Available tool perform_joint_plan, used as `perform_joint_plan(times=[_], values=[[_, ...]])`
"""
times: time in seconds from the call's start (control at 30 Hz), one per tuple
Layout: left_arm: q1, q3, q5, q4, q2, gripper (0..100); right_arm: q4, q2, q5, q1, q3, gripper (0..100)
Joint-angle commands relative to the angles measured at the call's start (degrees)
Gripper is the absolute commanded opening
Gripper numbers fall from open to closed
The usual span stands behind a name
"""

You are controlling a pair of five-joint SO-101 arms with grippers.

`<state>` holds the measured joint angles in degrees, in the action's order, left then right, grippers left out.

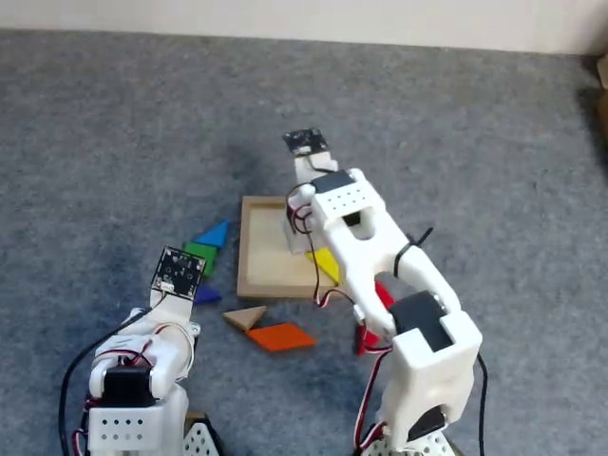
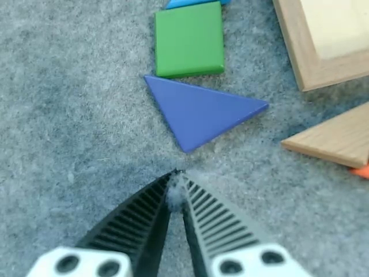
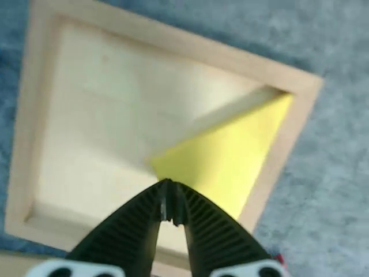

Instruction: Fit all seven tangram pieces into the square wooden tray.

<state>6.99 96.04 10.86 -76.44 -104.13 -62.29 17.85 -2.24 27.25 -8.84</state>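
Left end effector [image 2: 177, 176] resting closed on worktop [image 2: 69, 115], tips just beside blue triangle [image 2: 202, 112]. Green square [image 2: 189, 39] lying beyond. Right end effector [image 3: 171, 199] hanging closed over tray [image 3: 173, 43], above yellow triangle [image 3: 230, 156] lying in tray against rim.

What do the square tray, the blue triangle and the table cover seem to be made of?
Tray: bare pale wood, faint grain visible. Blue triangle: probably painted wood, smooth matte face; the paint hides the core. Table cover: grey felt or carpet, fuzzy fibres.
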Motion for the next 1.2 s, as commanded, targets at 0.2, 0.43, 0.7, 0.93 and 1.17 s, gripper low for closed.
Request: perform_joint_plan(times=[0.2, 0.43, 0.7, 0.93, 1.17], values=[[0.48, 1.1, -0.35, -0.35, -0.13, 1, -5.32, -4.0, 0.97, -3.03, 7.69, 0.5], [0.48, 1.1, -0.35, -0.35, -0.13, 1, -7.34, -16.22, 0.7, -3.12, 3.65, 0.5], [0.48, 1.1, -0.35, -0.35, -0.13, 1, -7.34, -33.27, 0.7, -5.05, -11.65, 0.5], [0.48, 1.1, -0.35, -0.35, -0.13, 1, -7.34, -43.47, 0.62, -7.96, -25.1, 12.8], [0.48, 1.1, -0.35, -0.35, -0.13, 1, -6.81, -44.09, 0.62, -7.6, -34.15, 34.7]])
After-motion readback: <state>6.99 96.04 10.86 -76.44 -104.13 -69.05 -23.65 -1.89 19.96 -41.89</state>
